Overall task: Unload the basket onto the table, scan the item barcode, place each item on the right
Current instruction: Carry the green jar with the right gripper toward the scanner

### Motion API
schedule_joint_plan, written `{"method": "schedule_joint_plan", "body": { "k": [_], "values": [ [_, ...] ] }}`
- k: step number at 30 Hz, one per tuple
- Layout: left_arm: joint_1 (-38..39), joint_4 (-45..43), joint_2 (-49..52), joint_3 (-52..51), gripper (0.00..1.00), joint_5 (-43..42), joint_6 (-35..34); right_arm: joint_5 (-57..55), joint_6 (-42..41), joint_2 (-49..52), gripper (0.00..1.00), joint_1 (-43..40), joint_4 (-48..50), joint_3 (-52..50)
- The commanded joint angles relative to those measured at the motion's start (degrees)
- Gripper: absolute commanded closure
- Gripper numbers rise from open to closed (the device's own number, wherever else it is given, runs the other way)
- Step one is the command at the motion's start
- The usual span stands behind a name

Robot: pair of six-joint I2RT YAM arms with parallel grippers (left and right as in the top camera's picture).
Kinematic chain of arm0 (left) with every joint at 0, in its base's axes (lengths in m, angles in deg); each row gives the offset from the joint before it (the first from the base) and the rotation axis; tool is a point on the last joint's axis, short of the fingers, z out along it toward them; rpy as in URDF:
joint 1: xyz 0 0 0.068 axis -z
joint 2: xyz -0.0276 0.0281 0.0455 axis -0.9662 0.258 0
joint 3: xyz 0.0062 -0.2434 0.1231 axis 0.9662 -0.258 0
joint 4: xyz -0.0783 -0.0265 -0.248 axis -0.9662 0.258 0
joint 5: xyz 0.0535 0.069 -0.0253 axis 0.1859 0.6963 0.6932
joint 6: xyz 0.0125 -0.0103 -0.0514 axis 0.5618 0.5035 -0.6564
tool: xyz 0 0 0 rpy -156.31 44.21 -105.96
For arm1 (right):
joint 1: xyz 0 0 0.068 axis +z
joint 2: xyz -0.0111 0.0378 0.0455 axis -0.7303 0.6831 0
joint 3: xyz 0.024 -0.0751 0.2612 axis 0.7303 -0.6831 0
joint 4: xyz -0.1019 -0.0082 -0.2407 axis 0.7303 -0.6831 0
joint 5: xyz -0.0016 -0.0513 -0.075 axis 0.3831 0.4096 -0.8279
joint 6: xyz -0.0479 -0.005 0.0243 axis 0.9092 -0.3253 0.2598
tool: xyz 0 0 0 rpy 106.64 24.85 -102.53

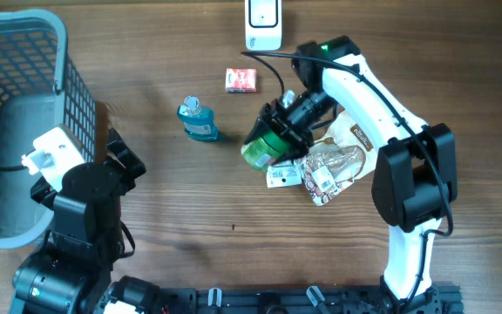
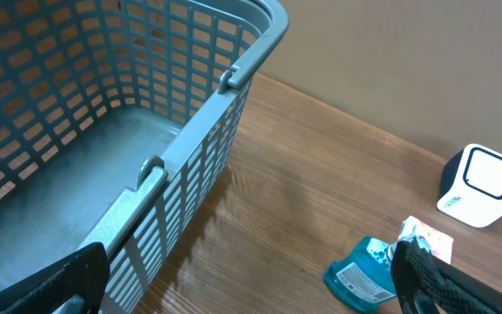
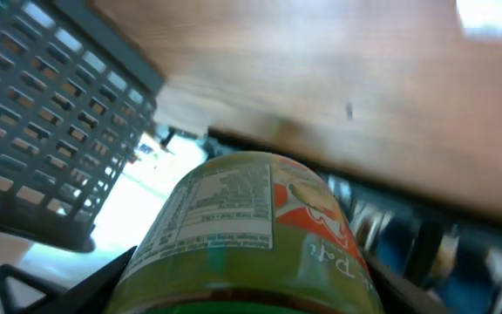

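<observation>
A grey plastic basket (image 1: 20, 105) stands at the left edge of the table (image 1: 190, 218), reaching to its far-left corner. Just beside the basket, the left gripper (image 2: 251, 277) has its jaws spread wide, with nothing between them. Nearer the middle of the table lies a small blue bottle (image 1: 199, 120). A little to the right of it and closer to the far edge is a small red packet (image 1: 241, 79). The white scanner (image 1: 263, 24) stands at the far edge, a little right of the middle. Well apart from it, the right gripper (image 1: 274, 138) is closed around a green can (image 1: 257, 153), which is tilted on its side. In the right wrist view the can's printed label (image 3: 225, 209) faces the camera. The can does not touch the table. Two flat packets (image 1: 329, 166), one with a white sticker, lie just right of the can.
</observation>
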Motion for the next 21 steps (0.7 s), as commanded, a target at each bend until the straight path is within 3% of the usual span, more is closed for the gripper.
{"method": "schedule_joint_plan", "body": {
  "k": [1,11,21],
  "values": [
    [-0.3,0.1,-0.3,0.0,0.0,0.1,-0.8,-5.7,2.2,0.9,0.39,0.0,8.1,1.5],
    [-0.3,0.1,-0.3,0.0,0.0,0.1,-0.8,-28.2,1.2,0.9,0.39,0.0,32.3,1.5],
    [-0.3,0.1,-0.3,0.0,0.0,0.2,-0.8,-47.5,11.5,0.9,0.38,0.0,57.9,1.5]
  ]
}}
